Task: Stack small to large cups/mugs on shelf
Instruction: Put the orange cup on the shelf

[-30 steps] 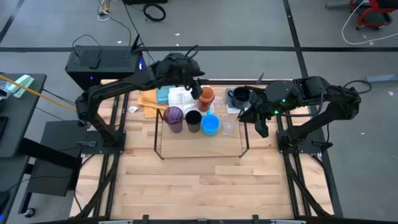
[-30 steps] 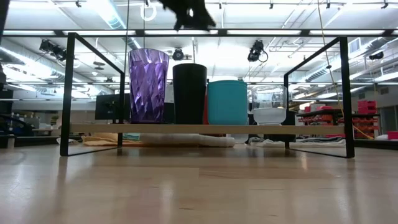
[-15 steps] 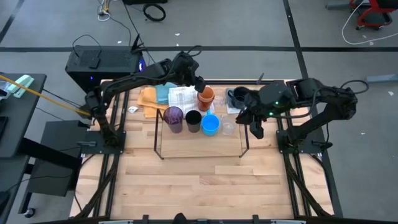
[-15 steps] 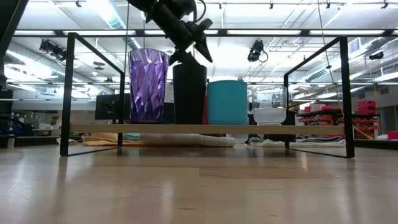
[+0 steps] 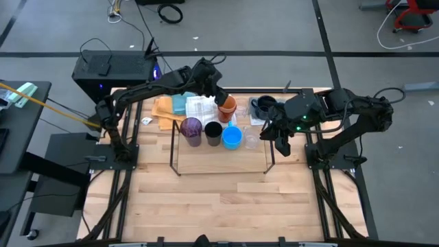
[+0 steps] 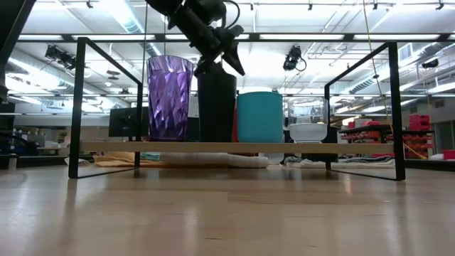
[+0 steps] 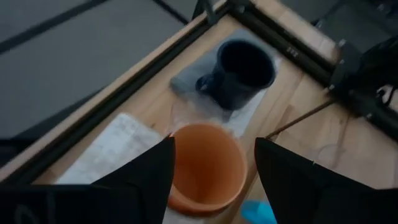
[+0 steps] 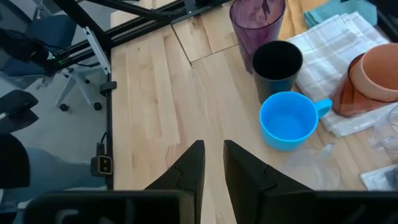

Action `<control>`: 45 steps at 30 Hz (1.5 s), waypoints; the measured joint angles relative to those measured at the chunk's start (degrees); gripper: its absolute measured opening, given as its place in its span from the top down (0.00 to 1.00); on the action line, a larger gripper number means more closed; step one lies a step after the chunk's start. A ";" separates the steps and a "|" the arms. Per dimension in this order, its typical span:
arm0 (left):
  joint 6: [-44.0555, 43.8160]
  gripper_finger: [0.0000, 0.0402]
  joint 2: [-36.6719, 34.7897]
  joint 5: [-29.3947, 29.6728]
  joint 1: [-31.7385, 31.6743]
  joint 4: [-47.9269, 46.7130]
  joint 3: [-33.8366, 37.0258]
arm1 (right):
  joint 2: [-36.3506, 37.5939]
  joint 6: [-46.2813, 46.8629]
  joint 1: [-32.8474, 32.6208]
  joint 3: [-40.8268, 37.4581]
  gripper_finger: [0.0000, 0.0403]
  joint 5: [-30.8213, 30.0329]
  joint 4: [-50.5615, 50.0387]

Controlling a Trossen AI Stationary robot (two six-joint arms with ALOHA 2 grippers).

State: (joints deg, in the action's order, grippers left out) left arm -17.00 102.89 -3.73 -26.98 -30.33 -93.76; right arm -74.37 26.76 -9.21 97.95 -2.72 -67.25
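Wooden tabletop carries one black wire shelf near its far edge. Four cups stand on it: purple, black, blue, clear. Behind: two stacked orange cups, one navy mug. Left gripper, fingers apart, hovers over the orange cups. Right gripper, near the shelf's right end: fingers narrowly apart, empty.

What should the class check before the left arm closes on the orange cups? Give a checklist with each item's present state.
1. Left claw open: ok, its fingers stand apart.
2. Left claw lined up with the orange cups: ok, the top cup's rim lies between the fingers in the left wrist view.
3. Fingers low enough to grip the top cup's wall: not yet, they are still above its rim.
4. Navy mug apart from the orange cups: ok, it stands beyond them on a cloth.
5. Right claw out of the way: ok, it hangs beside the shelf's right end.
6. Free spot on the shelf for the orange cups: ok, the board is open in front of the four cups.
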 joint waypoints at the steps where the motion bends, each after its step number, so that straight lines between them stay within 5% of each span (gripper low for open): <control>1: -0.12 0.43 -0.02 0.00 0.20 0.97 0.00 | 0.00 0.17 0.01 0.00 0.83 0.00 0.01; 14: 2.68 0.48 -0.17 -0.32 3.45 4.57 0.00 | 0.00 0.19 0.02 0.00 0.83 0.00 0.03; 20: 0.32 0.52 -0.04 -0.97 0.46 -3.18 -1.74 | 0.00 0.27 0.02 0.00 0.83 0.00 0.05; 26: 7.08 0.53 2.87 -1.56 -0.98 -13.60 -18.53 | 0.00 0.20 0.03 0.01 0.84 0.00 0.08; 32: 12.93 0.54 15.30 1.18 1.07 -33.14 -41.51 | 0.00 0.75 0.07 0.02 0.84 0.02 0.24; 37: 14.85 0.54 16.23 3.54 1.82 -38.34 -33.67 | 0.00 2.14 0.04 0.03 0.84 0.01 0.36; 45: 15.17 0.52 17.45 6.47 1.71 -39.48 -31.76 | 0.00 2.19 0.02 0.04 0.84 0.01 0.90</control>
State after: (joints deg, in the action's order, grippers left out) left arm -1.83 120.34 2.74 -25.28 -69.81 -125.51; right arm -74.37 28.95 -9.19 98.00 -2.71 -66.35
